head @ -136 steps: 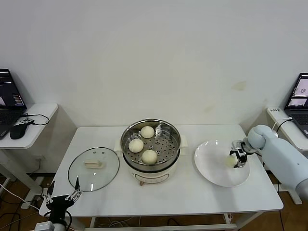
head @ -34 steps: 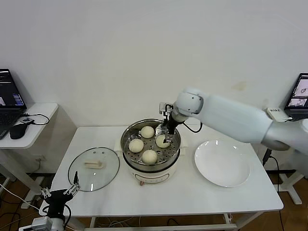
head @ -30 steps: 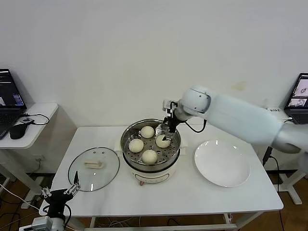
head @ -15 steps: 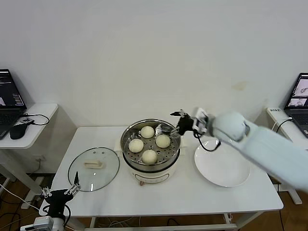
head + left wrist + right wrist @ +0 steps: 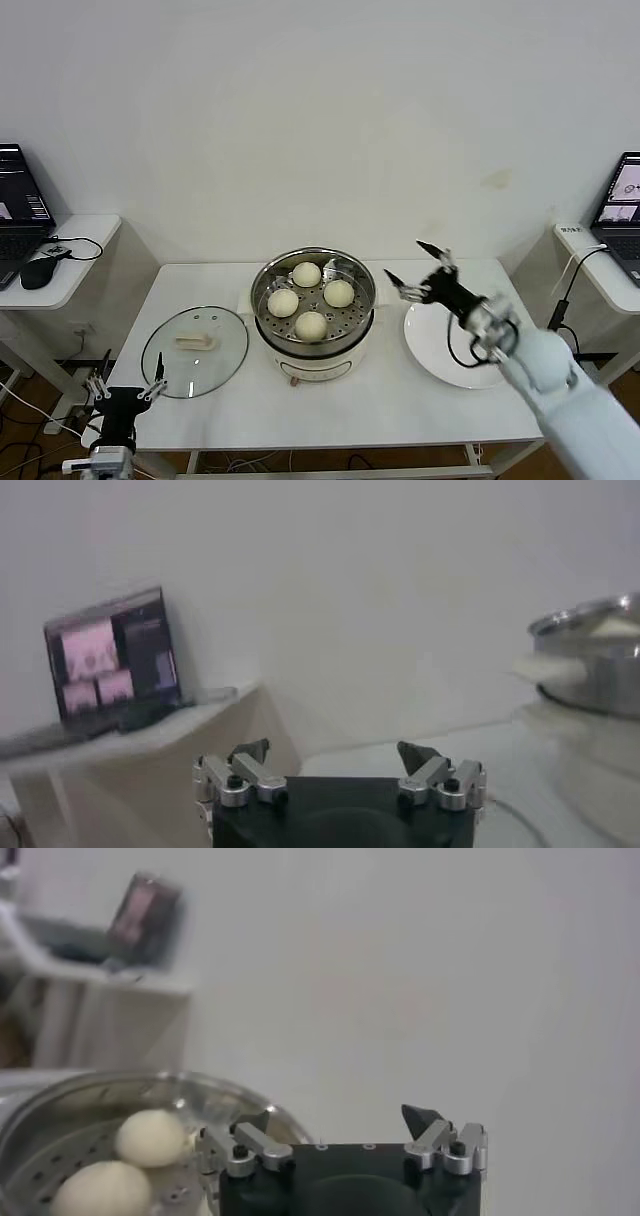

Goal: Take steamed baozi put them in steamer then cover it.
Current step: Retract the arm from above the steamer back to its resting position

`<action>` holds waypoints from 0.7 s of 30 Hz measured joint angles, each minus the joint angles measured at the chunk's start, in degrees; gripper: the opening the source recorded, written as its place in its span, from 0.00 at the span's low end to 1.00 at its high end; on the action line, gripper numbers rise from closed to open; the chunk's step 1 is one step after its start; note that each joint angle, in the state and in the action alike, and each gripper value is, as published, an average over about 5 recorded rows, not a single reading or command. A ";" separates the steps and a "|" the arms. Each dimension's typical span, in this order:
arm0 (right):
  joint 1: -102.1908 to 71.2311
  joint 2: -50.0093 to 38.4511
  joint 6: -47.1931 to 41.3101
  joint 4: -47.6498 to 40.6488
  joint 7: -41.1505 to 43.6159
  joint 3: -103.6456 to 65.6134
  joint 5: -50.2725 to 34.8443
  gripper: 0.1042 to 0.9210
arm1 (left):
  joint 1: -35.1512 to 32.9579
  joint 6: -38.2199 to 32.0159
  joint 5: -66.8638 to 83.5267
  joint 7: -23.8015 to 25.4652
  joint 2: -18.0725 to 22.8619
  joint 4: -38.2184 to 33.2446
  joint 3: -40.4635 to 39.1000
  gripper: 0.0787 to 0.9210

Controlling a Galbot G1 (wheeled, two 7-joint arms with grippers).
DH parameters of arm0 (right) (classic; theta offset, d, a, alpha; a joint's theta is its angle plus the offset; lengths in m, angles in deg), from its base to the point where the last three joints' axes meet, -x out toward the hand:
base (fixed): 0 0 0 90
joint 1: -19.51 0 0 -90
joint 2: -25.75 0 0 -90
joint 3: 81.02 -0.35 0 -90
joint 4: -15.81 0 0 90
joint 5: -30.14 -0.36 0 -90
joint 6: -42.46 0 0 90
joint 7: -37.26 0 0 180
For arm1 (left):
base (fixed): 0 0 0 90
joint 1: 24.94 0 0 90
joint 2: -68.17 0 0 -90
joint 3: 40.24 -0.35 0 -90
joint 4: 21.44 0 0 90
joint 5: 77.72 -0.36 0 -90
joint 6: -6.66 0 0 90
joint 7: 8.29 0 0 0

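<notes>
The steamer point(image 5: 266, 313) stands mid-table on its white pot base, uncovered. Several cream-white baozi lie in it, among them one at the back point(image 5: 307, 274), one to the right point(image 5: 339, 293) and one in front point(image 5: 311, 325). The glass cover point(image 5: 226, 362) lies flat on the table to the steamer's left. My right gripper point(image 5: 404, 261) hangs open and empty between the steamer and the plate, clear of both. Its wrist view shows the gripper point(image 5: 340, 1116) with two baozi point(image 5: 150, 1138) inside the steamer rim point(image 5: 60, 1098). Off the table's front-left corner, my left gripper point(image 5: 128, 378) is open and empty, also seen as the gripper point(image 5: 333, 750).
A bare white plate point(image 5: 440, 355) sits to the right of the steamer. A side table at the left carries a laptop point(image 5: 20, 200) and a dark mouse point(image 5: 40, 270). Another laptop point(image 5: 622, 200) stands at the far right.
My right gripper has let go of a baozi in the steamer and pulled back to the right, towards the plate. The left gripper has barely shifted.
</notes>
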 measured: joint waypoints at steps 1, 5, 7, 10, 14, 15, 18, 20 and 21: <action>-2.67 1.36 0.85 0.40 -0.03 -2.68 0.52 0.88 | 0.39 -0.57 -2.87 0.05 -0.28 0.59 0.04 0.88; -12.55 6.99 3.85 1.85 -0.30 -12.57 2.30 0.88 | 2.03 -3.02 -14.77 0.30 -1.83 3.35 -0.06 0.88; -16.59 9.54 5.09 2.24 -0.50 -16.69 3.16 0.88 | 2.94 -4.05 -20.69 0.50 -2.78 5.00 -0.14 0.88; -20.84 12.78 6.63 2.57 -0.86 -21.78 4.31 0.88 | 4.41 -5.14 -29.04 0.95 -4.08 7.61 -0.41 0.88; -24.31 16.34 8.23 3.07 -1.19 -26.14 5.64 0.88 | 6.69 -5.82 -38.84 1.68 -5.69 11.27 -1.08 0.88; -25.05 17.15 8.59 3.22 -1.23 -26.85 5.95 0.88 | 7.32 -5.89 -40.87 1.86 -6.11 12.17 -1.31 0.88; -27.01 19.33 9.53 3.68 -1.32 -28.53 6.81 0.88 | 9.26 -6.06 -45.70 2.21 -7.32 14.76 -2.10 0.88; -28.15 20.57 9.87 3.99 -1.44 -29.50 7.22 0.88 | 10.57 -6.21 -48.20 2.31 -8.03 16.38 -2.69 0.88; -28.67 21.13 9.97 4.15 -1.50 -29.94 7.36 0.88 | 11.25 -6.30 -49.31 2.35 -8.34 17.16 -3.03 0.88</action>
